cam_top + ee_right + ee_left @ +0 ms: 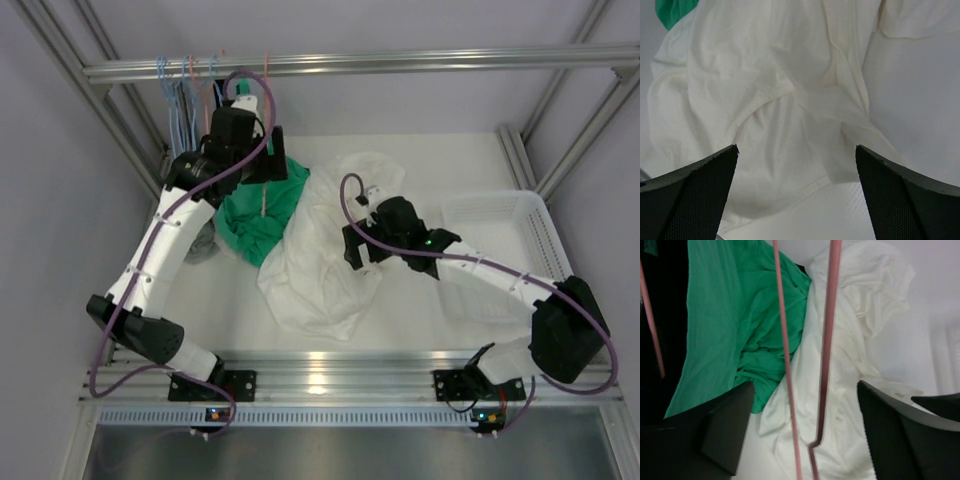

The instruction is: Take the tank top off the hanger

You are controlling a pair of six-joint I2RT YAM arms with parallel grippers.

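Observation:
The white tank top [315,270] lies crumpled on the table, also in the left wrist view [855,340] and the right wrist view [790,75]. The pale pink hanger [263,200] hangs down at the back left. Its thin bars [827,340] are bare and run between my left gripper's fingers without touching them. My left gripper [258,165] [805,385] is open wide, up near the rail. My right gripper [355,248] [796,147] is open and empty, just above the tank top's hem.
A green garment [265,215] [740,315] lies beside the tank top on its left, with dark fabric [660,290] behind it. Light blue hangers [175,95] hang from the metal rail [400,62]. A white basket [500,215] stands at the right.

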